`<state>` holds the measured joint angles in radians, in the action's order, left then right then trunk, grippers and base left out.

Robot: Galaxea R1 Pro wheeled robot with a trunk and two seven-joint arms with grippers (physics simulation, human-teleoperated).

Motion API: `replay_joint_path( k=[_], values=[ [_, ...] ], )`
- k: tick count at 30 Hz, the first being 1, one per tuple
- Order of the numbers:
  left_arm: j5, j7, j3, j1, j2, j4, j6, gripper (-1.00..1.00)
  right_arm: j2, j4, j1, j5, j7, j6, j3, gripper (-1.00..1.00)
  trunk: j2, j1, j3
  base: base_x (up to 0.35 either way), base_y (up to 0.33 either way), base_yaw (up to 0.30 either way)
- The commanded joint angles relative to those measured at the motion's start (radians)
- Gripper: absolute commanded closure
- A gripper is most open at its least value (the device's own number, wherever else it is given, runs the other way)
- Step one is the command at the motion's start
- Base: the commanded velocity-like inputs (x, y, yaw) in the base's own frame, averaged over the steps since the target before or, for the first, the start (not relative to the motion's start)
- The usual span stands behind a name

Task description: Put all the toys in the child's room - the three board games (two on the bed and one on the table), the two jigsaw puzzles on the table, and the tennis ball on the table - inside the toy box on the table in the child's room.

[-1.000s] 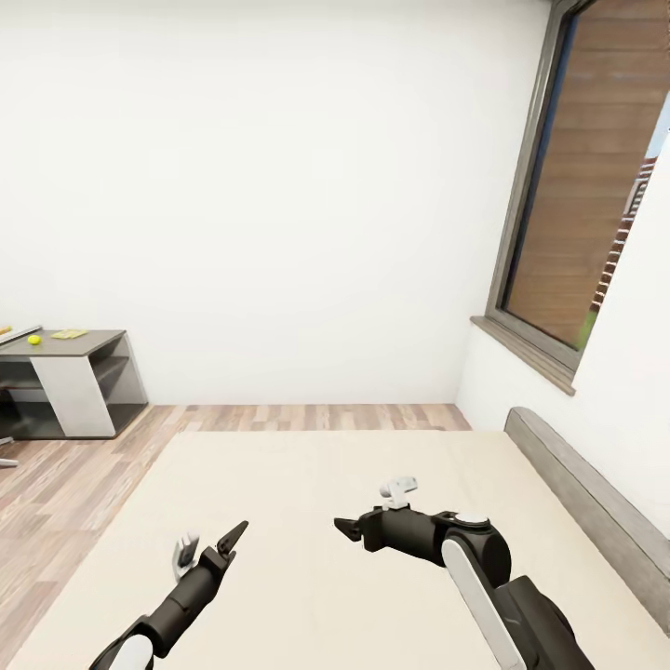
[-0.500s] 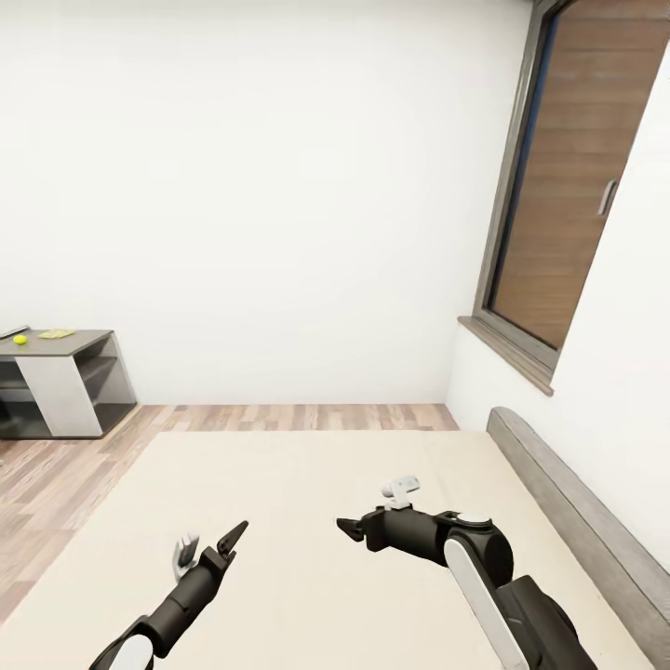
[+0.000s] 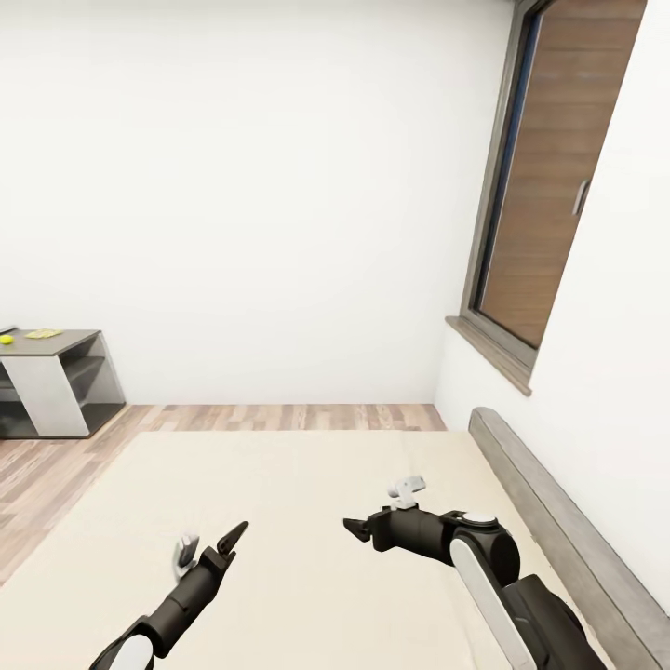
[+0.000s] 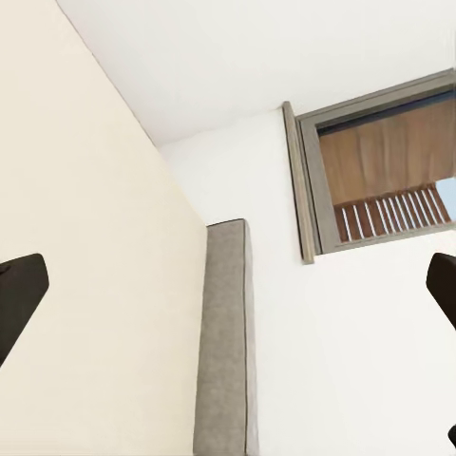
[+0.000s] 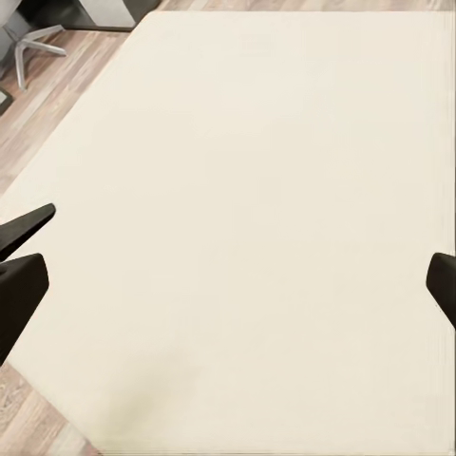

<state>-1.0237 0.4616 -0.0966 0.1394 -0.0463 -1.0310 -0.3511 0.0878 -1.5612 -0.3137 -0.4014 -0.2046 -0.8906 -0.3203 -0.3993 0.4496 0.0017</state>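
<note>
left jaws [image 3: 212, 547]: mine, low over the bed, fingers spread apart, holding nothing; wrist view has dark fingertips [image 4: 17, 299] at both edges with a wide gap.
right jaws [image 3: 381, 510]: mine, over the bed, pointing toward my left arm, spread wide, empty; wrist view shows fingertips [image 5: 21, 285] far apart over the cream cover.
bed [image 3: 307, 521]: plain cream cover, fills the lower head view under both arms.
headboard [image 3: 558, 530]: grey, along the bed's right side by the wall.
bench [image 3: 58, 377]: grey, far left by the wall, well away from my arms.
tennis ball [image 3: 6, 340]: yellow-green, on the bench top at the head view's left edge.
flat yellow item [image 3: 43, 333]: on the bench top beside the ball; too small to tell what.
window [image 3: 544, 177]: right wall, above the headboard.
</note>
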Motion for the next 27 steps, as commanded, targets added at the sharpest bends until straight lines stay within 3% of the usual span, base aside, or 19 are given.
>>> replay_joint_path(
  k=[1, 27],
  values=[
    [-0.009, 0.001, -0.002, 0.000, 0.000, 0.000, -0.009, -1.00, 0.001, 0.000, 0.000, 0.007, -0.007, -0.003, 0.000, -1.00, -0.001, 0.000, 0.000, 0.000, -0.279, 0.000],
    [-0.009, 0.000, -0.002, 0.000, 0.000, 0.000, -0.009, -1.00, 0.004, 0.002, 0.000, 0.006, -0.007, 0.005, 0.001, -1.00, -0.001, 0.000, 0.000, 0.000, -0.278, 0.000]
  ],
)
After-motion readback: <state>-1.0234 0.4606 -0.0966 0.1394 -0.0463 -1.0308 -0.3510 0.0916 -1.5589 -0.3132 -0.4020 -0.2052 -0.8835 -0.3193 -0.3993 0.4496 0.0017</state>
